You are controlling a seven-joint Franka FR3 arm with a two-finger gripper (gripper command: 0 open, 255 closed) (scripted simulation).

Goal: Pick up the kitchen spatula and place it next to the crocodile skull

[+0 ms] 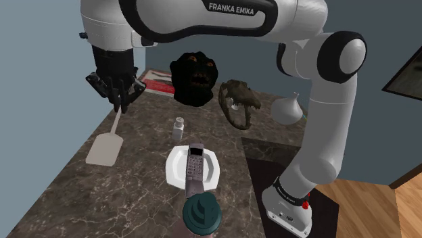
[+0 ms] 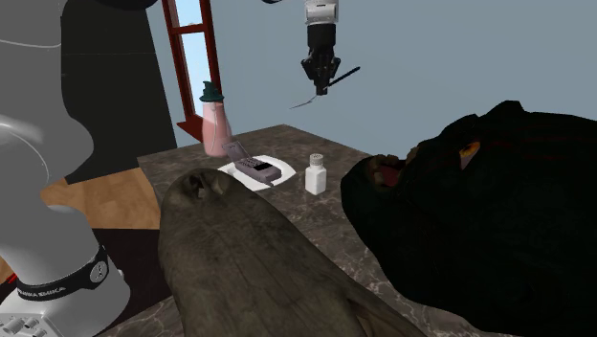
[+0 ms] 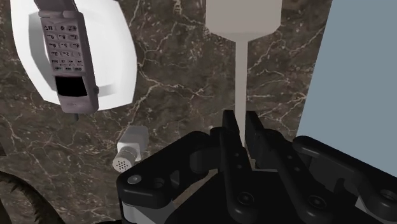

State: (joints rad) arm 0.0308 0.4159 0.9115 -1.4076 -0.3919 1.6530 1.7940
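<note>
My black gripper (image 1: 122, 105) is shut on the thin handle of a pale kitchen spatula (image 1: 103, 149), which hangs blade-down above the dark marble table (image 1: 135, 196) near the shoulder view's left edge. From the second exterior view, the gripper (image 2: 323, 84) holds the spatula (image 2: 330, 86) high over the table's far end. In the wrist view the fingers (image 3: 229, 137) clasp the handle, and the spatula blade (image 3: 243, 16) points away from the gripper (image 3: 240, 127). The brownish crocodile skull (image 1: 240, 101) lies at the table's back, to the right in the shoulder view, and looms in the foreground (image 2: 239, 258) of the second exterior view.
A black monster head (image 1: 194, 78) sits beside the skull, with a red book (image 1: 159, 84) behind it. A white plate (image 1: 174, 165) carries a grey phone (image 1: 195, 165). Nearby stand a small white shaker (image 1: 178, 128), a teal-capped bottle (image 1: 201, 215) and a white flask (image 1: 287, 108).
</note>
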